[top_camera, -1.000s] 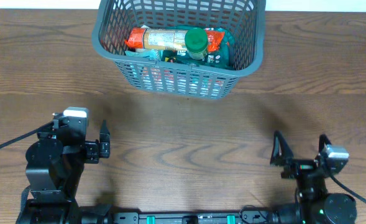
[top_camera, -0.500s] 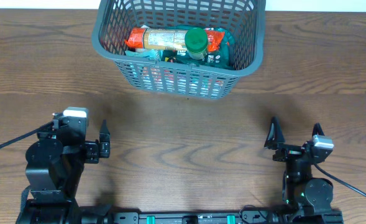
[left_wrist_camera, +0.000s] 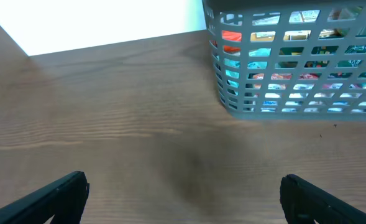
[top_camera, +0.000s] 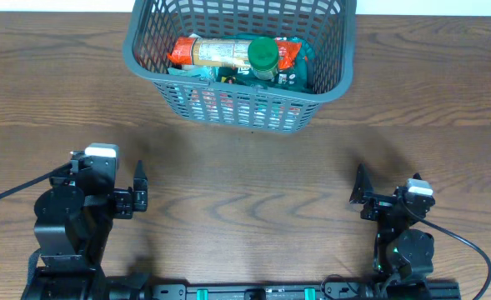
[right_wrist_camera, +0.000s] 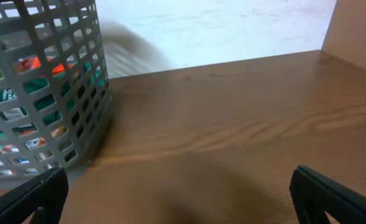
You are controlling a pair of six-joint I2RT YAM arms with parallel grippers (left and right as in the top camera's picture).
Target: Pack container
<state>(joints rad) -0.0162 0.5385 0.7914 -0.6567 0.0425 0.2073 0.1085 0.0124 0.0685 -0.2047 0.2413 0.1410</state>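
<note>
The container (top_camera: pixel 238 62) lies well ahead of left gripper (left_wrist_camera: pixel 183 185) and right gripper (right_wrist_camera: pixel 178 179) (both spread wide)

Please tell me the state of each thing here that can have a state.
container: upright, holding groceries
green-capped bottle: capped, standing in the container
orange-ended packet: lying flat on top of the groceries
left pincer: open, empty
right pincer: open, empty

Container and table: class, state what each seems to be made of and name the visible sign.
The container looks like moulded plastic, matte grey: even lattice slots, thick smooth rim. The table looks like wood or wood-print laminate, low sheen: grain lines run along it; which one is unclear.
</note>
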